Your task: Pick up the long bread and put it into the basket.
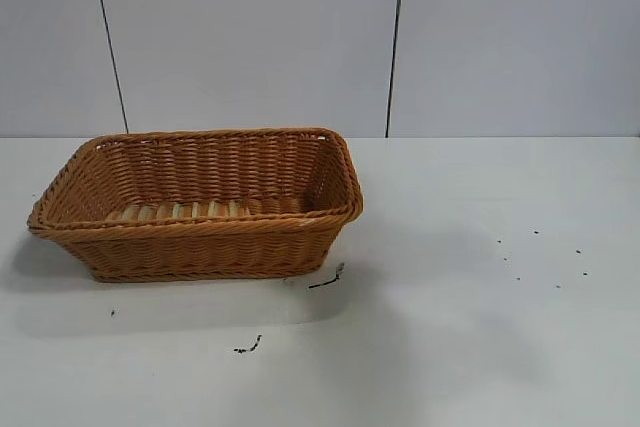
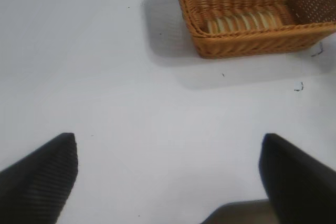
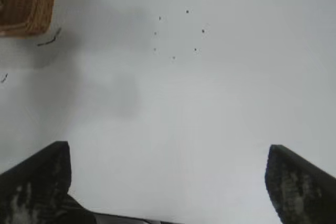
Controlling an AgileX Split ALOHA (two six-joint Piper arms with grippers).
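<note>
The basket (image 1: 200, 247) stands on the white table at the left in the exterior view. The long bread (image 1: 180, 211) lies inside it along the near wall, partly hidden by the rim. Both also show in the left wrist view, the basket (image 2: 252, 43) and the bread (image 2: 241, 23) within it. A corner of the basket (image 3: 26, 9) shows in the right wrist view. My left gripper (image 2: 169, 153) is open and empty over bare table, well away from the basket. My right gripper (image 3: 168, 163) is open and empty over bare table. Neither arm shows in the exterior view.
Small dark scraps lie on the table by the basket's right corner (image 1: 328, 279) and in front of it (image 1: 248, 347). A scatter of tiny dark specks (image 1: 545, 257) marks the table at the right. A panelled grey wall stands behind.
</note>
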